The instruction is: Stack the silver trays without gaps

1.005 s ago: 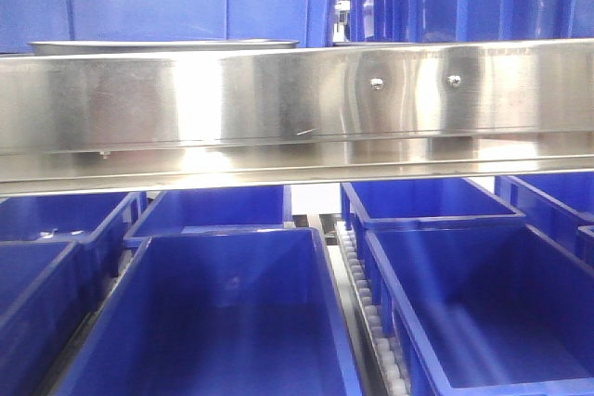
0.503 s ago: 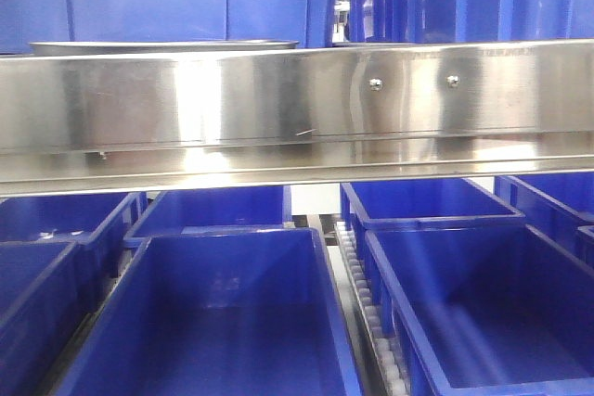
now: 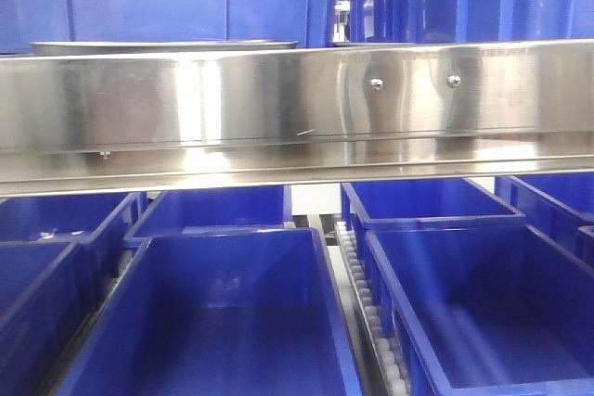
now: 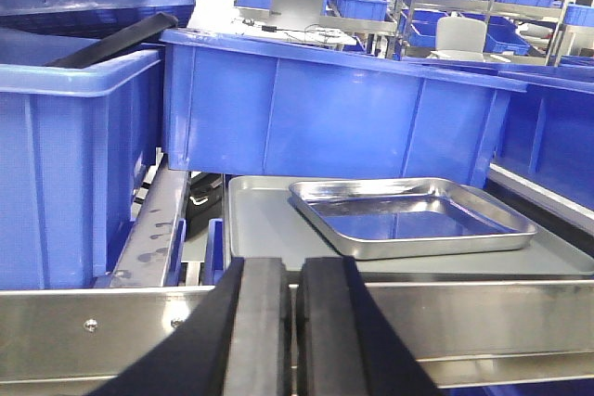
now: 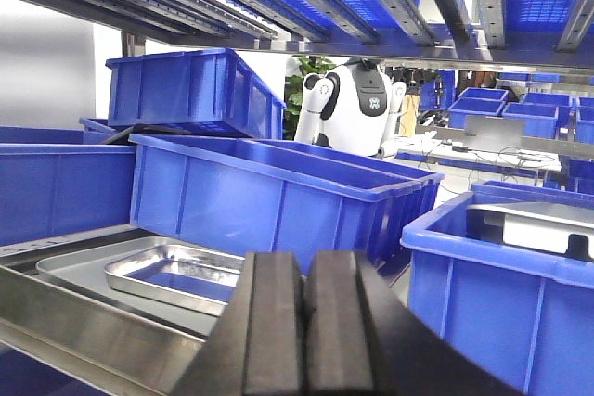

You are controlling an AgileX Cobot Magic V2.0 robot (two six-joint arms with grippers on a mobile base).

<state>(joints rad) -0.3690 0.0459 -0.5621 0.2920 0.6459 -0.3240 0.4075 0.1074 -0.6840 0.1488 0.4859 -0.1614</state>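
Trays: small shiny tray (image 4: 413,218) lies open side up inside a larger dull tray (image 4: 260,229), behind the steel rail (image 4: 483,317).
Direction: its long side runs across the left wrist view (slightly askew to the larger tray).
Crate (image 4: 334,104): blue, just behind both trays.
Left claw (image 4: 290,322): fingers pressed together, holding nothing.
Right claw (image 5: 304,322): likewise closed, holding nothing.

The small tray (image 4: 413,215) lies on the large tray (image 4: 255,229), toward its right edge. The rail (image 4: 483,312) runs before both. One crate (image 4: 325,108) stands behind them, another (image 4: 74,164) to their left.
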